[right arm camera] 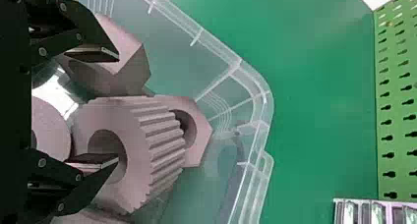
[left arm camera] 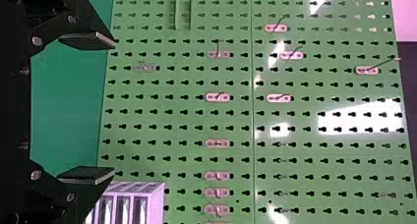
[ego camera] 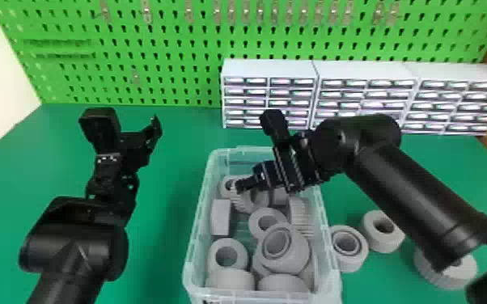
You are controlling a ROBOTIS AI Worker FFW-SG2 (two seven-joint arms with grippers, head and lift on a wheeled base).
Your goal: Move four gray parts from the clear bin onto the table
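Note:
The clear bin [ego camera: 193, 246] holds several gray parts, among them a thick ring [ego camera: 234, 262]. My right gripper [ego camera: 242, 186] is low inside its far part, over a ridged gray part [ego camera: 243, 202]. In the right wrist view my right gripper [right arm camera: 118, 107] stands open; one finger lies across the hole of the ridged part [right arm camera: 133, 155], the other over a faceted gray part [right arm camera: 133, 42]. A gray hexagonal part [right arm camera: 201, 130] lies beyond. My left gripper [ego camera: 155, 124] is raised left of the bin; in its wrist view the left gripper [left arm camera: 114, 108] is open and holds nothing.
Right of the bin, gray parts rest on the green table [ego camera: 166, 194]: one ring [ego camera: 358, 258], another [ego camera: 392, 240], and a third part [ego camera: 465, 273] partly behind the right forearm. White drawer cabinets [ego camera: 269, 72] and a green pegboard [ego camera: 174, 52] stand at the back.

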